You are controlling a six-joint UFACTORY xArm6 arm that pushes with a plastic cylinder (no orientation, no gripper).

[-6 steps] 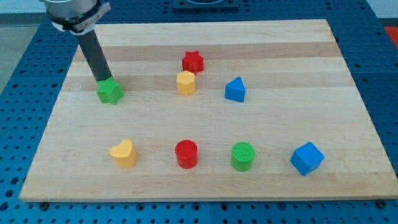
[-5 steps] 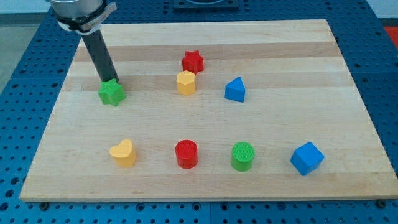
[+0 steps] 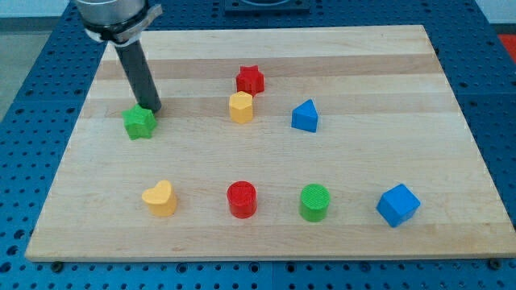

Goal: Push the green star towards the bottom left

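Note:
The green star (image 3: 139, 122) lies on the wooden board (image 3: 266, 234) at the view's upper left. My tip (image 3: 152, 109) is at the star's upper right edge, touching or almost touching it. The dark rod rises from there toward the view's top left.
A red star (image 3: 250, 79), a yellow hexagon block (image 3: 240, 106) and a blue triangular block (image 3: 305, 116) sit in the upper middle. A yellow heart (image 3: 160, 198), a red cylinder (image 3: 241, 199), a green cylinder (image 3: 315, 201) and a blue cube (image 3: 397, 205) line the lower part.
My tip has moved to the view's right, from the star's upper left to its upper right. The green star has shifted slightly to the lower left.

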